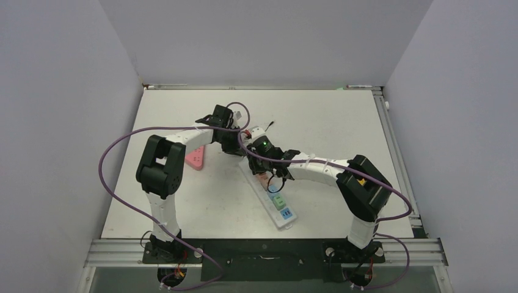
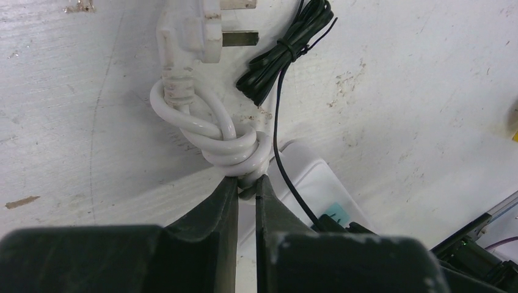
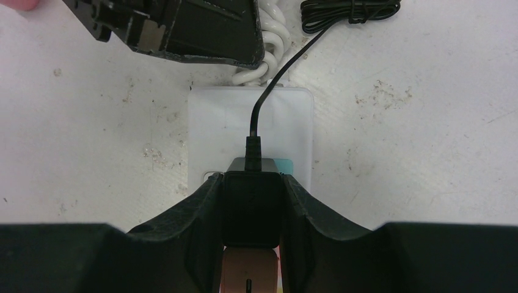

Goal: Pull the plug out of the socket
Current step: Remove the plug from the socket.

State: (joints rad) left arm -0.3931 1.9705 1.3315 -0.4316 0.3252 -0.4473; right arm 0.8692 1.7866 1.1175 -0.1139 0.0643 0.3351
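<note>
A white power strip [image 1: 279,206], the socket, lies slanted in the middle of the table. A black plug [image 3: 251,204] with a thin black cord [image 3: 286,60] stands on the strip [image 3: 223,122] at its far end. My right gripper [image 3: 251,180] is shut on this plug, one finger on each side. My left gripper [image 2: 246,181] is shut on the strip's own knotted white cable [image 2: 235,149], just beyond the strip's end [image 2: 308,183]. From above, the left gripper [image 1: 234,145] and the right gripper [image 1: 264,163] are close together.
The white cable ends in a loose three-pin plug [image 2: 192,33] lying on the table. A tied bundle of black cord [image 2: 287,46] lies beside it. A pink object [image 1: 195,157] sits under the left arm. Walls enclose the table on three sides.
</note>
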